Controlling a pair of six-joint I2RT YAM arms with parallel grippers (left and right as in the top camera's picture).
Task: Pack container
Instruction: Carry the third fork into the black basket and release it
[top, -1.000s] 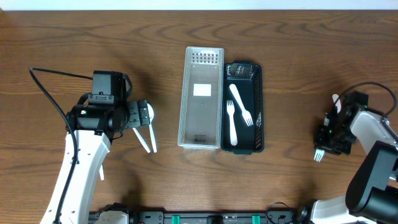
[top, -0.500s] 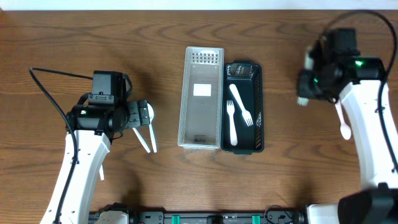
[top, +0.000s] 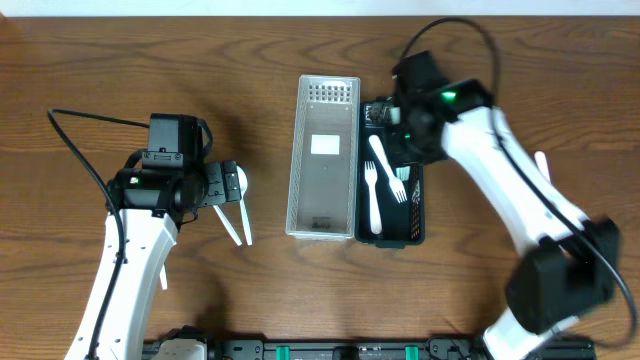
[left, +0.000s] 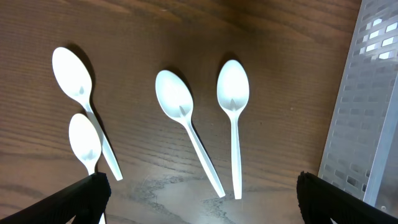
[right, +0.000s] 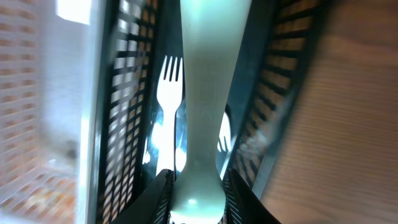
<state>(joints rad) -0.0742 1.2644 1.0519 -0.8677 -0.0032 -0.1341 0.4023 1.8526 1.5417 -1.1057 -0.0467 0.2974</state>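
Note:
A black slotted container (top: 412, 225) lies mid-table with two white forks (top: 375, 200) inside. A clear container (top: 325, 190) lies against its left side. My right gripper (top: 405, 125) hovers over the black container's far end, shut on a white fork (right: 208, 93), which hangs above the container (right: 134, 124) and a fork lying in it (right: 169, 87). The right gripper's jaws (right: 198, 193) clamp the fork's handle. My left gripper (top: 228, 190) is open and empty over several white spoons (left: 233, 99) on the table, its fingers (left: 202, 199) wide apart.
A white utensil (top: 541, 162) lies on the table at the right, partly hidden by my right arm. The clear container's perforated edge (left: 373, 93) shows at the right of the left wrist view. A black cable loops behind the left arm (top: 90, 125).
My right arm swung from the table's right edge, up and left, to above the black container, carrying the white fork. The left arm has not moved.

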